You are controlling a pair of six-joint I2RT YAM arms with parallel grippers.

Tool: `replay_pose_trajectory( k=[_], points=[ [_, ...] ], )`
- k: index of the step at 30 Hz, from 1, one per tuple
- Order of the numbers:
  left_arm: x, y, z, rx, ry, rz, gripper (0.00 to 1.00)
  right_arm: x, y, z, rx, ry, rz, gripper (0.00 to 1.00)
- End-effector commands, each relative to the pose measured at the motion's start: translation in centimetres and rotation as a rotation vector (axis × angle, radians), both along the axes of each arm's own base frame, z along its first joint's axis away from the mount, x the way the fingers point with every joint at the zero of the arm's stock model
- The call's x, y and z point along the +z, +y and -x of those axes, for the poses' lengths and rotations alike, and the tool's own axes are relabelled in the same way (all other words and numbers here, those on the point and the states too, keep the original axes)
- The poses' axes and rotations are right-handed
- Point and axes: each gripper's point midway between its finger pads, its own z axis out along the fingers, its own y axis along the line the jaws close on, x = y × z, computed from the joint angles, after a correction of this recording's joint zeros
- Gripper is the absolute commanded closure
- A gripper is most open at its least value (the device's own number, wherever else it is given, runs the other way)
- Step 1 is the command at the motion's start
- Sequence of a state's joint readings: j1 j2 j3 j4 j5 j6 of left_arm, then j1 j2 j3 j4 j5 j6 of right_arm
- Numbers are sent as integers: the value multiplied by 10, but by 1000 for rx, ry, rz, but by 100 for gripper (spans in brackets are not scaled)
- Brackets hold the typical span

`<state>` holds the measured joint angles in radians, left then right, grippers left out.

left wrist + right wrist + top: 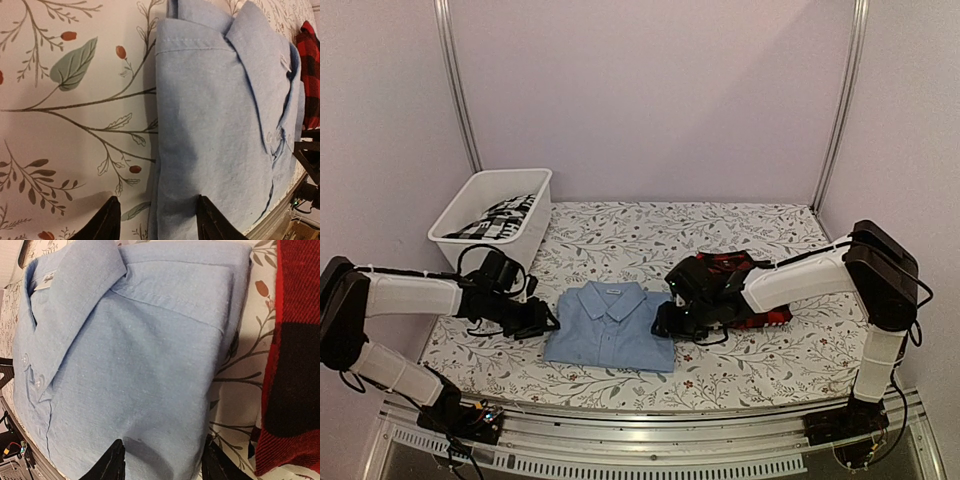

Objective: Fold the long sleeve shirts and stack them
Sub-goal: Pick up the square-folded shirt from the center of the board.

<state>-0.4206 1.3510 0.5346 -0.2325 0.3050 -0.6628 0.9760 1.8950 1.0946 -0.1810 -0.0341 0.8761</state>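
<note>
Surface (750, 225): white, covered in drawn leaves and red berries, under all the things.
White bin (542, 190): at the far left corner, holding a black-and-white cloth (500, 217).
Light blue shirt (610, 325): folded flat, collar at the far side, near the front middle of the surface, between the two grippers.
Red-and-black plaid shirt (720, 262): lying folded just right of the blue one, partly hidden under the right arm.
Left gripper (156, 197): low at the blue shirt's left edge, about half open, holding nothing, one finger over bare surface, one over the shirt.
Right gripper (163, 438): low at the blue shirt's right edge, about half open, holding nothing.
</note>
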Motion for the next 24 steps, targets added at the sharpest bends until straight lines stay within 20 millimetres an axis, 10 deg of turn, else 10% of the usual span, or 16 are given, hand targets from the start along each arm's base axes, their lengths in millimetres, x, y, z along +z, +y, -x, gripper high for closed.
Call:
replay_pose_trajectory(
  k=[1,15,24],
  points=[
    [-7,-4,-2,-3,-2,-1,49,-18,-1,-2,-21,6,30,50],
    [-21,-14,0,-3,55,-75,71,-16,3,-6,5,-14,44,62],
    [-1,-25,-6,-17,17,-28,99,-9,7,-16,16,-44,91,100]
  ],
)
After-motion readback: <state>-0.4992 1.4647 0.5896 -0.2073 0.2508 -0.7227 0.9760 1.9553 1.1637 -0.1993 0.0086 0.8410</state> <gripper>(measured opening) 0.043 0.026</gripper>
